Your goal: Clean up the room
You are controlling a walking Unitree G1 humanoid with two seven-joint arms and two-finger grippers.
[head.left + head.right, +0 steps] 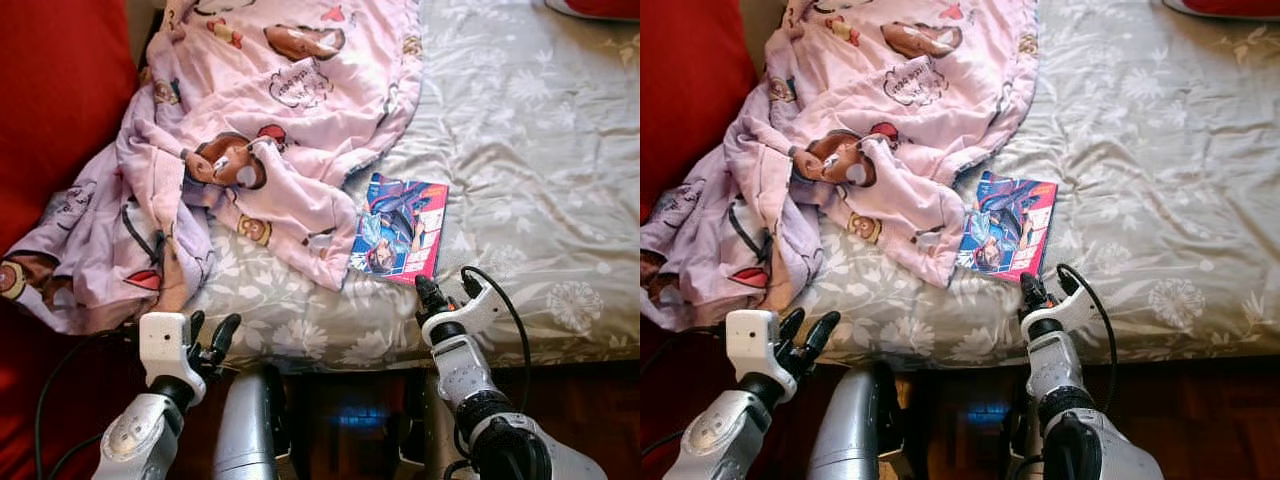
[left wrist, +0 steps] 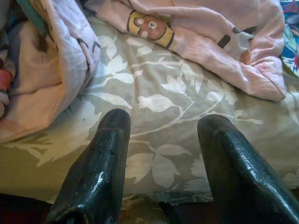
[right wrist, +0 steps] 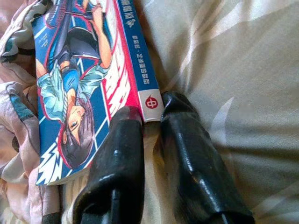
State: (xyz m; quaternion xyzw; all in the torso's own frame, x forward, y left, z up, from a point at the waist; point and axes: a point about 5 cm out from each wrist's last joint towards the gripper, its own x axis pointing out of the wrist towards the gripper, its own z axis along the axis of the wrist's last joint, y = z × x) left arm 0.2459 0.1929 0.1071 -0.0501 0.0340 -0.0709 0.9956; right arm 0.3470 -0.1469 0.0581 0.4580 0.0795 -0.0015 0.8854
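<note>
Grey floral bedsheet (image 1: pixel 520 150) carries a rumpled pink blanket (image 1: pixel 270 130); right gripper (image 3: pixel 152 114) pinches the manga book (image 1: pixel 400 228) by its corner, left gripper (image 2: pixel 163 123) spread wide, holding nothing.

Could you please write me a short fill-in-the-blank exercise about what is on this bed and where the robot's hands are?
1. The comic book lies on the grey floral ____.
2. The crumpled blanket is mostly ____ in colour.
3. The right hand has its fingers at the book's ____ corner.
4. The left hand is ____, its fingers apart above the bedsheet.

Missing words: bedsheet; pink; spine; open
</note>
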